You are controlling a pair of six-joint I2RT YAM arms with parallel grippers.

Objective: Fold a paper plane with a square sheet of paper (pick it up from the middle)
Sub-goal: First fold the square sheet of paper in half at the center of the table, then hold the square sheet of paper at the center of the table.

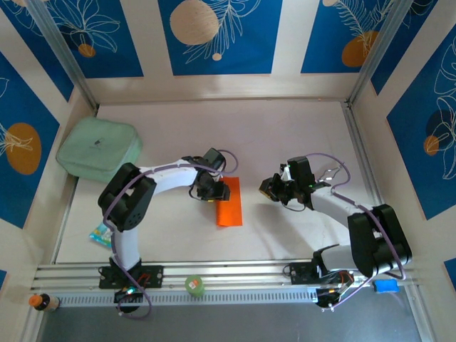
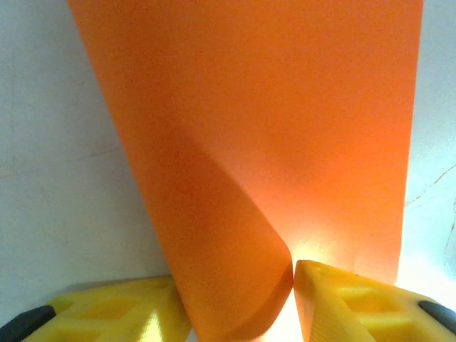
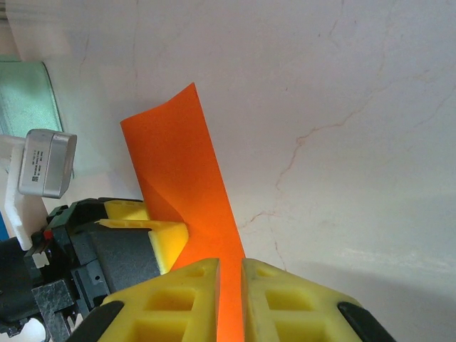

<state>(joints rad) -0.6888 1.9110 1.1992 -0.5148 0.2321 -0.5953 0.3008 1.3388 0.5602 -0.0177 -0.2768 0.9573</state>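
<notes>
The square sheet of paper (image 1: 230,205) is bright orange and lies on the white table as a folded upright rectangle. My left gripper (image 1: 213,189) sits at its upper left corner. In the left wrist view a flap of the sheet (image 2: 235,178) curls up between the yellow fingers (image 2: 335,299) of the left gripper (image 2: 239,285). The jaws stand half apart, the right finger touching the curl. My right gripper (image 1: 266,187) hovers a short way right of the paper. Its jaws (image 3: 228,267) are almost together, and the sheet (image 3: 182,171) shows beyond the slit.
A pale green pad (image 1: 98,151) lies at the back left. A small green round object (image 1: 194,285) rests on the front rail, and a small packet (image 1: 100,234) sits by the left arm's base. Walls enclose the table on three sides.
</notes>
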